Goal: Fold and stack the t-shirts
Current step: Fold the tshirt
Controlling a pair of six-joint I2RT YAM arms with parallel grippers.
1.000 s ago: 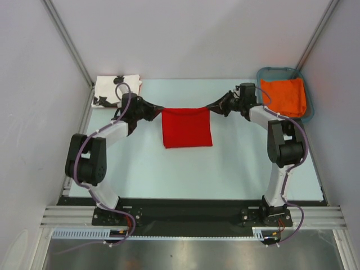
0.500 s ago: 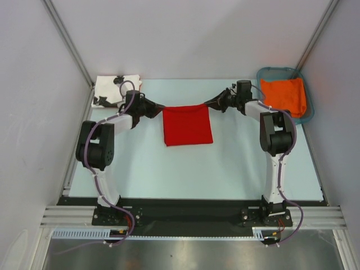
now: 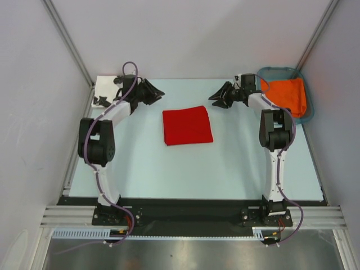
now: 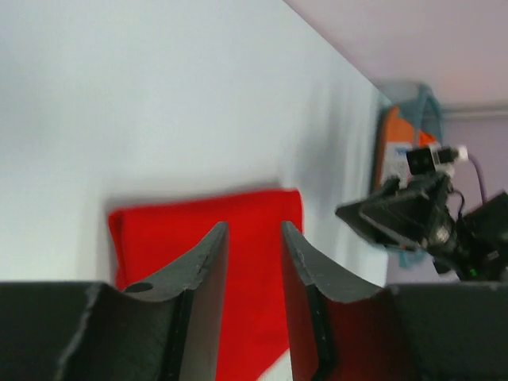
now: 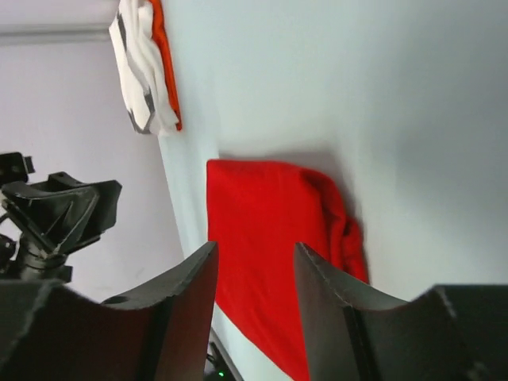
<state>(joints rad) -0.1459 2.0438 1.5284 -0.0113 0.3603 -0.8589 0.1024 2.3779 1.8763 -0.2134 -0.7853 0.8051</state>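
Observation:
The red t-shirt (image 3: pixel 187 125) lies folded into a flat square at the middle of the table. My left gripper (image 3: pixel 161 95) hovers past its far left corner, open and empty. Off the far right corner, my right gripper (image 3: pixel 213 100) is also open and empty. In the left wrist view the red t-shirt (image 4: pixel 167 230) shows behind the parted fingers (image 4: pixel 208 262). The right wrist view has the red t-shirt (image 5: pixel 266 214) below its spread fingers (image 5: pixel 190 278). The white t-shirt (image 3: pixel 103 88) with black shapes lies folded at the back left corner, partly hidden by my left arm.
A teal basket (image 3: pixel 281 71) at the back right corner holds an orange cloth (image 3: pixel 288 94). Grey walls close in the table at the back and both sides. The white t-shirt (image 5: pixel 139 55) appears at the top of the right wrist view, with an orange-red edge beside it.
Both grippers opened and let go of the red t-shirt's far corners, then drew back and outward. The shirt's far edge now rests flat on the table.

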